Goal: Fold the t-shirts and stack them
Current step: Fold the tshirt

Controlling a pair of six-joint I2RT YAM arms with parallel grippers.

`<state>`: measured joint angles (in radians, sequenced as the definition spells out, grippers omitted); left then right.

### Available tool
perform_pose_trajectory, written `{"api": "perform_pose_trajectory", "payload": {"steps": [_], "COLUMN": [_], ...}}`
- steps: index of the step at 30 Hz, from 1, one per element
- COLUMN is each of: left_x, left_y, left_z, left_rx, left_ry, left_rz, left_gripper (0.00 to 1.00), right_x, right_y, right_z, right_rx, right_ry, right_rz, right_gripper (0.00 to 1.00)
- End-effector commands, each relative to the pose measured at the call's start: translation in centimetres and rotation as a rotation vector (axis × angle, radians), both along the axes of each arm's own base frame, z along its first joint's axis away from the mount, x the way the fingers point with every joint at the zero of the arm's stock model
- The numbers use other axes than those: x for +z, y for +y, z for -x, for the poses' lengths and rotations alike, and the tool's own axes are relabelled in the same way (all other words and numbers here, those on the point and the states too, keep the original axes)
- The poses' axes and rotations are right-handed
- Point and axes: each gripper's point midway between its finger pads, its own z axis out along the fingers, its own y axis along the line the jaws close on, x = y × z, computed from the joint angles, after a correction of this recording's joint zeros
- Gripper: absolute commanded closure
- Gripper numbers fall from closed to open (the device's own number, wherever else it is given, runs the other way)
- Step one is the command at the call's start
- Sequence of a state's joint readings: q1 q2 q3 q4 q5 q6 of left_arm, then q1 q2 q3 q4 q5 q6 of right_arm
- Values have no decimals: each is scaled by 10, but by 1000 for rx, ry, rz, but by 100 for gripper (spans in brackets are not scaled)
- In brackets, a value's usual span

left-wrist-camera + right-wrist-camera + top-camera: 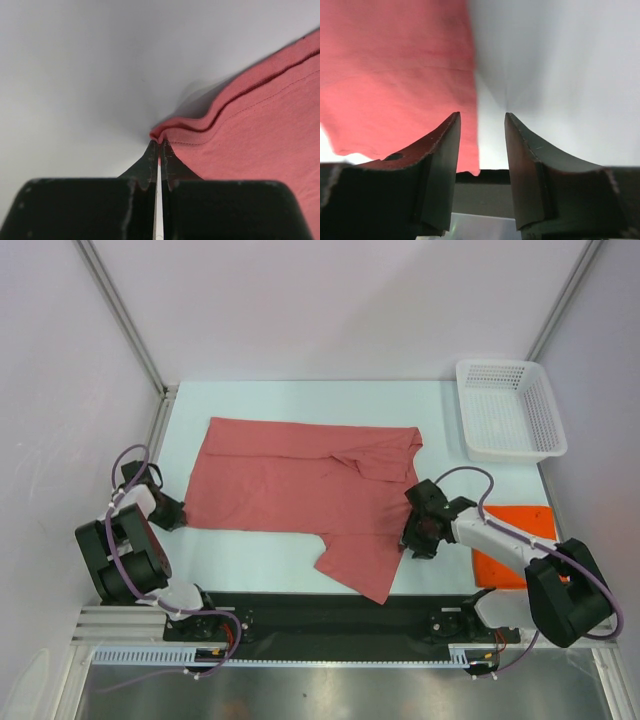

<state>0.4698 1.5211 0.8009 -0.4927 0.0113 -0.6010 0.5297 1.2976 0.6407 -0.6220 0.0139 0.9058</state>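
The pink-red t-shirt (300,490) lies spread across the middle of the table, one sleeve pointing toward the near edge. My left gripper (180,512) is at its lower left corner; in the left wrist view the gripper (160,144) is shut on the hem, with the shirt (260,130) bunched just past the tips. My right gripper (412,532) is at the shirt's right edge; in the right wrist view it (482,116) stands open, and the shirt (395,75) ends in the gap between the fingers. The folded orange t-shirt (520,525) lies to the right, partly under the right arm.
A white perforated basket (510,425) stands at the back right corner. A black strip runs along the table's near edge (320,610). Side walls and metal frame posts close in the table at left and right.
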Motion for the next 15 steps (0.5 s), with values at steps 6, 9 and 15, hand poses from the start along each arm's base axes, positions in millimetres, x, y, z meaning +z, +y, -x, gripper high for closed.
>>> {"api": "perform_pose_trajectory", "payload": {"steps": [6, 9, 15], "left_x": [4, 31, 84], "left_y": [5, 11, -37], "left_z": [3, 2, -38], "left_rx": [-38, -58, -252], "left_ry": [14, -51, -239], "left_rz": [-24, -103, -131], "left_gripper": [70, 52, 51], "right_x": [73, 89, 93], "right_y": [-15, -20, -14], "right_z": [-111, -145, -201], "right_rx": [96, 123, 168], "right_ry": [-288, -329, -383], "right_rz": [-92, -120, -123], "right_gripper": [48, 44, 44]}}
